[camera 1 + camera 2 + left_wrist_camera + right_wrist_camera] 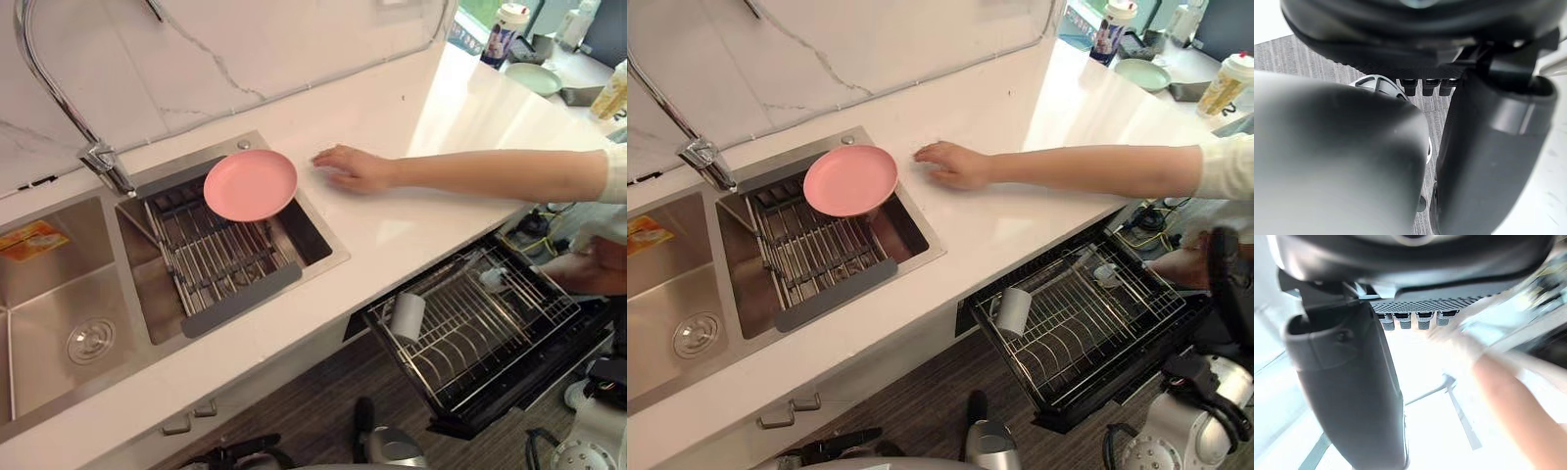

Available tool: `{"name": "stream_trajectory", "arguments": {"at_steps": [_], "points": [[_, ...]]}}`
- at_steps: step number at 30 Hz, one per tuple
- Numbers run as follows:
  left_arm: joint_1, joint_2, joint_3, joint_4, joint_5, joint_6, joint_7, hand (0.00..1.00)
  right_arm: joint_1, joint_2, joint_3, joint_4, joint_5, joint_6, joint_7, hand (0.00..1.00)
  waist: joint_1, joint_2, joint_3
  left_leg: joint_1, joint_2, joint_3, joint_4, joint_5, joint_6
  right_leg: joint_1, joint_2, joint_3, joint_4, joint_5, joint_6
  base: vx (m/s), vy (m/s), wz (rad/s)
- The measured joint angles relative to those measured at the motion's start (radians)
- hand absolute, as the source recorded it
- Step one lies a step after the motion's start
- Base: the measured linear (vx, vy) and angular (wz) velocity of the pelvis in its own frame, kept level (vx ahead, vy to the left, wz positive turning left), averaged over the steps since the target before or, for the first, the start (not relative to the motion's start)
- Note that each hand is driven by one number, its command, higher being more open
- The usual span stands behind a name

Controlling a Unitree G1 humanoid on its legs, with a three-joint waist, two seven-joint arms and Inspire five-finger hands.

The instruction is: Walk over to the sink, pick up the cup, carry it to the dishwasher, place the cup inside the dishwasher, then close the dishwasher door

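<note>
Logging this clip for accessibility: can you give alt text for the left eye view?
A pale cup lies on its side in the open dishwasher rack below a white counter. A person's hand rests flat on the counter beside a pink plate on the sink rack.

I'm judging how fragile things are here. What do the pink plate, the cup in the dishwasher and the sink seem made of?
Pink plate: probably plastic, matte; even colour, no glare. Cup, on its side in the dishwasher rack: pale grey with a dull sheen, plastic or ceramic, hard to tell. Sink: brushed stainless steel; grey metal with soft, streaky reflections.
</note>
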State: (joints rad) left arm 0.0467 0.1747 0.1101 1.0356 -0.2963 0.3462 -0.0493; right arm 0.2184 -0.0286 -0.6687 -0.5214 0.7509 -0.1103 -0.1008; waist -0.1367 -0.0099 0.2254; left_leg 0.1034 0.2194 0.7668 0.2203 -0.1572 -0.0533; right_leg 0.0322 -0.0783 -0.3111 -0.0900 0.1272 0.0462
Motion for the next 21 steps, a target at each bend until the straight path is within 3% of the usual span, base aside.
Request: {"name": "stream_trajectory", "arguments": {"at_steps": [4,8,13,21], "points": [[0.014,0.008,0.002,-0.001,-0.011,-0.026,0.003,1.0,-0.017,-0.037,0.045,-0.021,0.0,0.014,0.078,1.0,0.004,-0.02,-0.019,-0.004,-0.011,-0.008,-0.002,-0.003,0.004,-0.001,-0.011,-0.008,0.0,0.002,0.005,-0.05,0.076,0.05],[0.016,0.001,0.003,-0.007,-0.02,-0.052,0.009,1.0,-0.032,-0.078,0.103,-0.021,-0.006,0.03,0.097,1.0,0.03,-0.021,-0.034,-0.019,-0.028,-0.035,-0.007,-0.004,0.013,0.001,-0.027,-0.033,0.004,0.005,0.013,-0.03,0.102,0.2],[0.021,-0.005,0.02,-0.01,-0.026,-0.067,0.021,1.0,-0.066,-0.116,0.171,-0.021,-0.009,0.033,0.099,1.0,0.046,-0.039,-0.057,-0.034,-0.059,-0.077,-0.033,0.005,0.029,0.004,-0.051,-0.074,0.005,0.008,0.026,-0.01,0.099,0.26],[0.037,-0.002,0.051,-0.02,-0.046,-0.101,0.051,1.0,-0.101,-0.128,0.275,-0.018,-0.114,0.034,0.053,1.0,0.08,-0.089,-0.09,-0.042,-0.098,-0.117,-0.065,0.018,0.049,0.012,-0.082,-0.118,0.007,0.018,0.041,-0.01,0.088,0.18]]}}
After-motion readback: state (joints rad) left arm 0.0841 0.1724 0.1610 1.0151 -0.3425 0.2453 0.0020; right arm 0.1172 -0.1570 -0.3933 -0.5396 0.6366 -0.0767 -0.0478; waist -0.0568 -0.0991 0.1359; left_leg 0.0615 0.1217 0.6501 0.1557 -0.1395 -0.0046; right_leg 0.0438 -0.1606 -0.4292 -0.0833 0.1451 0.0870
